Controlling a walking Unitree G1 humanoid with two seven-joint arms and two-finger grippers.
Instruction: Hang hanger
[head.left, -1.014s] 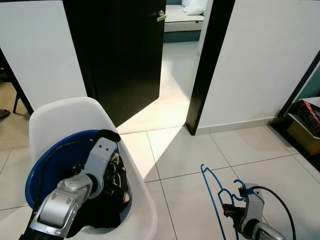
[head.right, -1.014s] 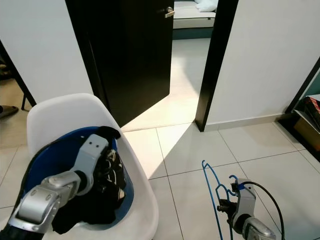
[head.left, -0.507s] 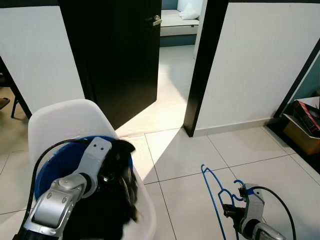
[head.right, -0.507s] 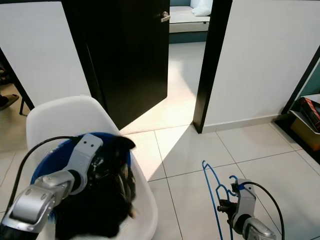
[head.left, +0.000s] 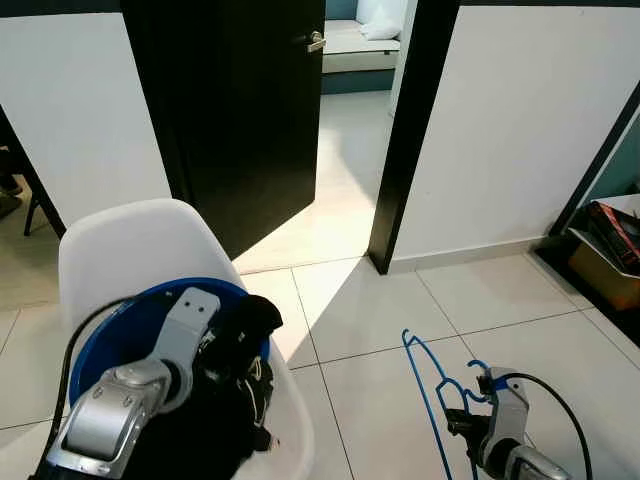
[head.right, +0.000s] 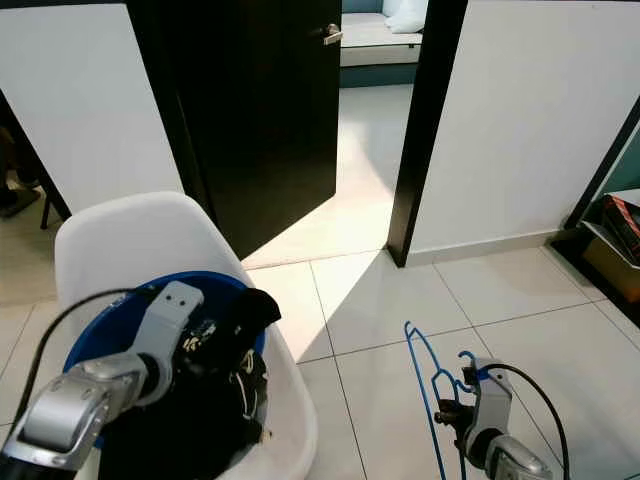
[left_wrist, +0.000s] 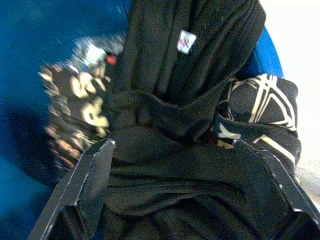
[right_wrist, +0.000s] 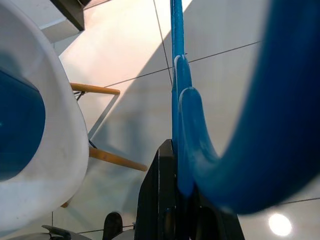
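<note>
The left pincer (left_wrist: 170, 165), spread, sits pushed into the black garment (head.left: 235, 345) in the blue basin (head.left: 130, 310). The right pincer (head.left: 462, 420) pinches the blue hanger (head.left: 425, 385) off to the right of it, over the floor. Step in hand, I judge: gathering cloth; next, close and lift it toward the hanger.

Left gripper (head.left: 196, 362) tips buried in the black garment (head.left: 215, 430), contact point hidden. Garment and the blue basket (head.left: 120, 320) cut off by near edge. Blue hanger (head.left: 425, 395) lower part runs out of frame at the near edge. Patterned cloth (left_wrist: 75, 105) in left wrist view blurred, print unreadable.
</note>
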